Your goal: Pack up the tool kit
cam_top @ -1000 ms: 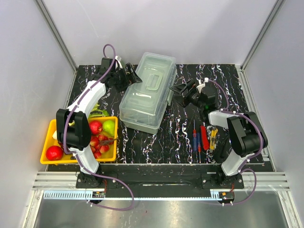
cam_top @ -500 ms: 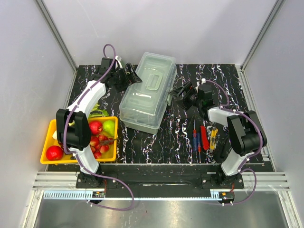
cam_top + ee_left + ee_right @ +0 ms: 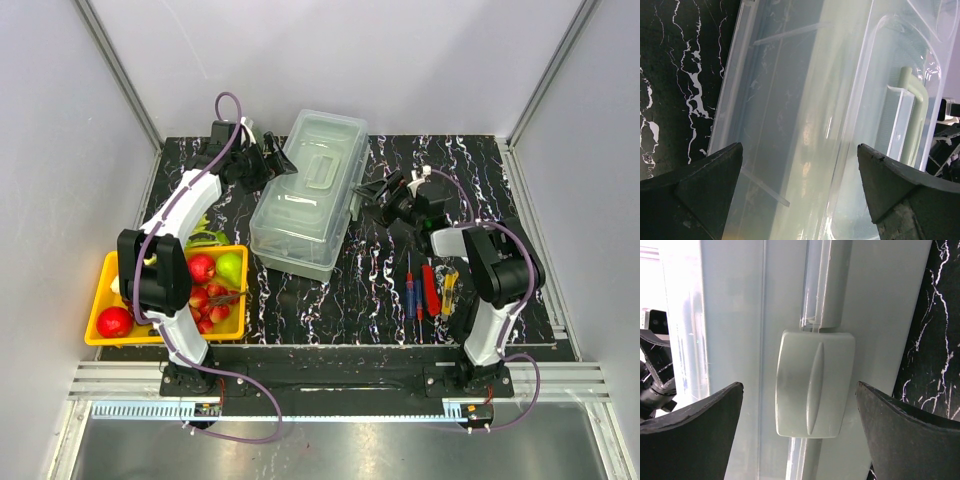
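The translucent pale grey-green toolbox (image 3: 305, 195) stands closed on the black marbled table, lid handle (image 3: 322, 168) on top. My left gripper (image 3: 278, 160) is open at the box's left side; its view shows the lid (image 3: 805, 110) and handle (image 3: 914, 120) between the jaws. My right gripper (image 3: 372, 192) is open at the box's right side, facing the front latch (image 3: 815, 382), which sits centred between the jaws. Small hand tools lie at the front right: a blue-handled screwdriver (image 3: 418, 293), a red tool (image 3: 430, 285) and a yellow tool (image 3: 450, 290).
A yellow tray (image 3: 105, 310) with red apples, a green pear and other fruit stands at the front left. Grey walls enclose the table on three sides.
My right gripper has moved left toward the toolbox's latch side and now sits close against it. The left arm has hardly moved.
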`<state>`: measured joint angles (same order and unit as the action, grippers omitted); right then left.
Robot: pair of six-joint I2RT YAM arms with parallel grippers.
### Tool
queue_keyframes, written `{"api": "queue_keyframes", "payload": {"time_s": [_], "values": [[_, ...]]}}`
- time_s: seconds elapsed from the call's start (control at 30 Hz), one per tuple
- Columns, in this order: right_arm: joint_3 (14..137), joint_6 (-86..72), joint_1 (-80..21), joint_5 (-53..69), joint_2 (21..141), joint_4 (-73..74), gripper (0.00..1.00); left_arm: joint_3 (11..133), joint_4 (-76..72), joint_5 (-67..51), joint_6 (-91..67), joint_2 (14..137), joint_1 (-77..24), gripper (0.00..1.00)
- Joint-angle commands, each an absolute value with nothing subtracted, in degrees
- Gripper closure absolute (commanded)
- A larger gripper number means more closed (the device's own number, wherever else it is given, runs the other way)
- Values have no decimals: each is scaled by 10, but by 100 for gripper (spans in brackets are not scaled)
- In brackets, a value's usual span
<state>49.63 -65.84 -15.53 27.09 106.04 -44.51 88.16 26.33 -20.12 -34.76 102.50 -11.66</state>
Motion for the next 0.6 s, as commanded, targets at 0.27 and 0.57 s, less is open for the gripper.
{"api": "queue_keyframes", "payload": {"time_s": [0.27,0.57], "values": [[538,-744,-177,375,1157,-646,12,860,362,-164,-304,1067,-115,1],[619,-777,-196,406,1211,-663,31,885,363,-178,-305,1078,-115,1]]}}
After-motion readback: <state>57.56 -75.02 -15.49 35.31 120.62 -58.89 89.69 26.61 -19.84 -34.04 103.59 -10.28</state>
